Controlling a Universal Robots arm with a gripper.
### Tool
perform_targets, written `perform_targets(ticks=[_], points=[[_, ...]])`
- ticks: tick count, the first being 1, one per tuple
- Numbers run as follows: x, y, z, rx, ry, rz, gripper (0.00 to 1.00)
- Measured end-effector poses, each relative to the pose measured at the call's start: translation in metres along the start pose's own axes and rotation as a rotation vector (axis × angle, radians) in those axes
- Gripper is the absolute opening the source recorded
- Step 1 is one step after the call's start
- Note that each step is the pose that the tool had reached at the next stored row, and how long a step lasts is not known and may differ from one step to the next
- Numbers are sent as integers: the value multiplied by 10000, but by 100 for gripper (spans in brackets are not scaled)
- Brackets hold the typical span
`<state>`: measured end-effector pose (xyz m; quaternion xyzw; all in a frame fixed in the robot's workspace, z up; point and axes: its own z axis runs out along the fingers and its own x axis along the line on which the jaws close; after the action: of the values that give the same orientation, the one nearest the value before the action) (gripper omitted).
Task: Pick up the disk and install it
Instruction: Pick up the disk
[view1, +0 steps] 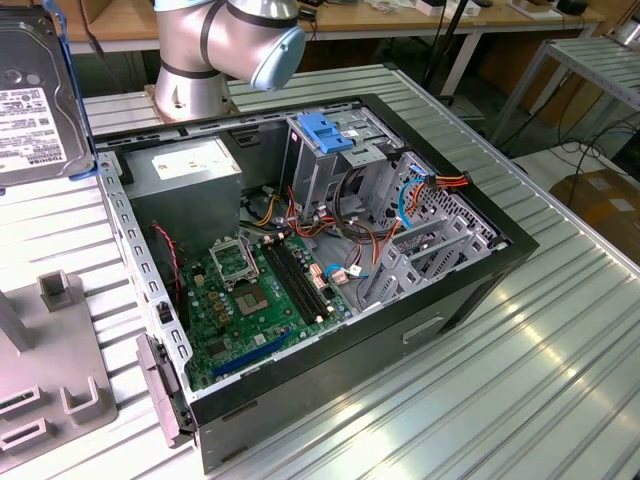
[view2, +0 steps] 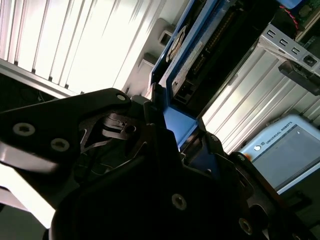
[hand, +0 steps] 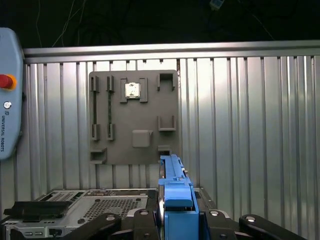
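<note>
Subject: one arm (view1: 230, 40) at an open computer case (view1: 350, 370) lying on its side on a ribbed metal table (view1: 520, 380).

1. Gripper. In both wrist views the gripper (hand: 177, 220) (view2: 187, 142) has its black jaws closed against the blue rail of the disk, one jaw on each side of it. No gap shows between jaw and rail.

2. Disk. The disk (view1: 30, 110) is held in the air outside the case, past the case wall on the power supply side, at the exterior view's left. It is not in the case. Its white label faces the exterior camera, and a blue rail runs down the edge nearest the case. In the first wrist view the disk (hand: 176, 185) is seen edge-on, rising from between the jaws. In the second wrist view its connector end (view2: 195, 55) projects away from the gripper.

3. Case interior. The power supply (view1: 190, 165) occupies the corner nearest the arm's base. The drive cage (view1: 325, 135), with its blue plastic top, stands beside it. The green motherboard (view1: 250, 300) covers the floor of the case.

4. Surroundings. A grey fixture plate (view1: 50, 370) (hand: 132, 117) lies on the table beside the case, apart from it. A teach pendant (hand: 7, 95) (view2: 285, 150) also rests on the table, outside the case.
</note>
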<state>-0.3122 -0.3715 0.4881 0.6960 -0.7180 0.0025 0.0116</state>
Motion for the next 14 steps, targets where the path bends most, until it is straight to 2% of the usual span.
perform_targets(ticks=[14], points=[[-9, -295, -4, 0, 0, 1, 37]])
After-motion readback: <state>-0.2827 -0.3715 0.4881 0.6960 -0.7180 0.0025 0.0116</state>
